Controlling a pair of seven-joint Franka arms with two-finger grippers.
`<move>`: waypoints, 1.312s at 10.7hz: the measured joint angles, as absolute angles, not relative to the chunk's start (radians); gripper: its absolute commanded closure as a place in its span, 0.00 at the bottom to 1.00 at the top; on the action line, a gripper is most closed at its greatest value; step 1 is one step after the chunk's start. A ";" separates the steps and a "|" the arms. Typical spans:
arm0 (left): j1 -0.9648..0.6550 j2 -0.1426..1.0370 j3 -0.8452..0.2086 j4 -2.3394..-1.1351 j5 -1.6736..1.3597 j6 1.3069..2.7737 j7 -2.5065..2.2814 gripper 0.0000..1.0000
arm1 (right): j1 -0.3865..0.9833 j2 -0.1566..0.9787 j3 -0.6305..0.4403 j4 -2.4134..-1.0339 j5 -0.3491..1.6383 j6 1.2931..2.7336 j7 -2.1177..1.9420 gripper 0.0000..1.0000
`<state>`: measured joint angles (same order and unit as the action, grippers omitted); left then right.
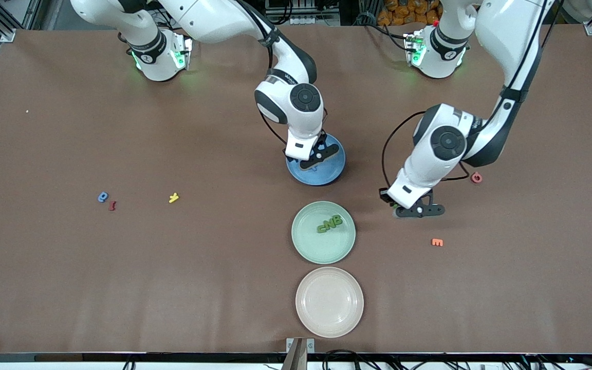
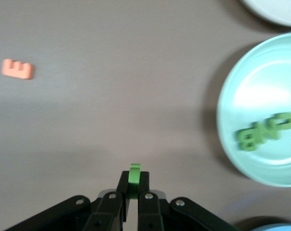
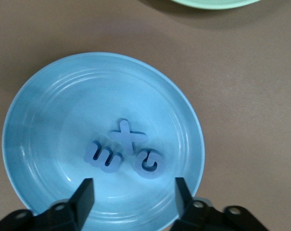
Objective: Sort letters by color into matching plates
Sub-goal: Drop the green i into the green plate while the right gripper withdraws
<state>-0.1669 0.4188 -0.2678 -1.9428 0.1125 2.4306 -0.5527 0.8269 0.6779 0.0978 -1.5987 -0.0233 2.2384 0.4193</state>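
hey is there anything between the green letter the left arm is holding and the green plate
Nothing visible. The left gripper holds the green letter over bare table beside the green plate, toward the left arm's end. Three green letters already lie in the plate, with bare plate around them.

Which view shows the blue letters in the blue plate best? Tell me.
The right wrist view: three blue letters lie unobstructed in the blue plate. The front view hides them under the right gripper; the left wrist view misses them.
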 measured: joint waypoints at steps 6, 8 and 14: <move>-0.307 0.628 -0.270 -1.657 0.112 2.424 -0.795 1.00 | 0.660 0.562 0.090 -1.561 -0.024 1.922 0.200 0.00; -0.380 0.693 -0.269 -1.566 0.112 2.424 -0.858 1.00 | 0.557 0.480 0.088 -1.576 -0.025 1.854 0.101 0.00; -0.437 0.740 -0.264 -1.524 0.112 2.424 -0.917 0.00 | 0.195 0.385 0.083 -1.643 -0.055 1.843 -0.169 0.00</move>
